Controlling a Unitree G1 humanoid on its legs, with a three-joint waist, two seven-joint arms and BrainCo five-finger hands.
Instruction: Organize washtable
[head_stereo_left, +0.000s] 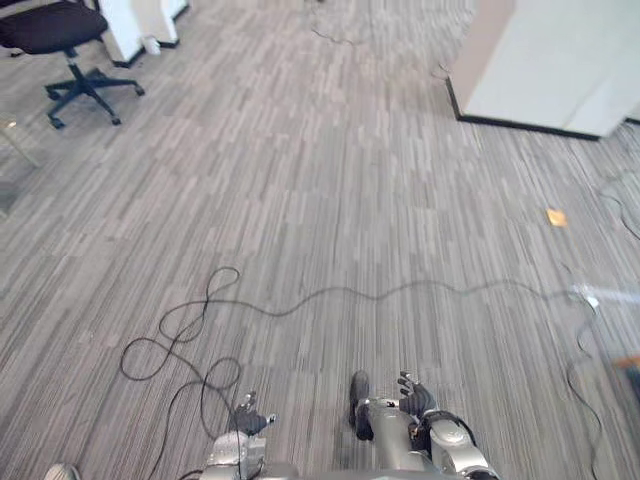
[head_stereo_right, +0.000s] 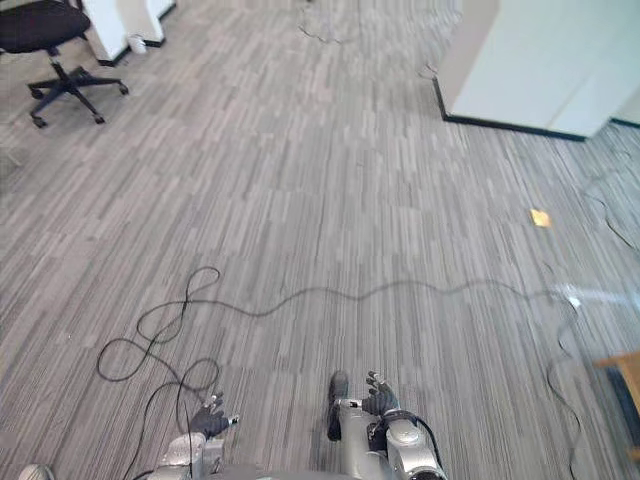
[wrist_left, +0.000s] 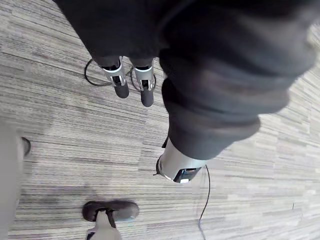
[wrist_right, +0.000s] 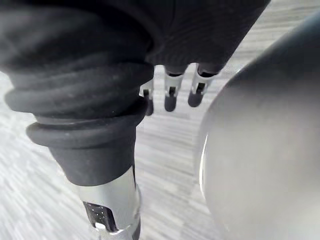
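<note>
I see grey striped carpet (head_stereo_left: 330, 200). My left hand (head_stereo_left: 250, 416) hangs low at the bottom edge of the eye views. Its fingers (wrist_left: 120, 84) are straight and hold nothing. My right hand (head_stereo_left: 412, 398) hangs beside it to the right, also low over the carpet. In the right wrist view its fingers (wrist_right: 170, 98) point down, relaxed, with nothing between them and the thumb (wrist_right: 113, 205).
A black office chair (head_stereo_left: 68, 45) stands at the far left, by a white unit (head_stereo_left: 140, 25). A large white cabinet (head_stereo_left: 550, 65) stands at the far right. A small orange scrap (head_stereo_left: 556, 216) lies on the carpet, and a wooden corner (head_stereo_right: 622, 365) shows at the right edge.
</note>
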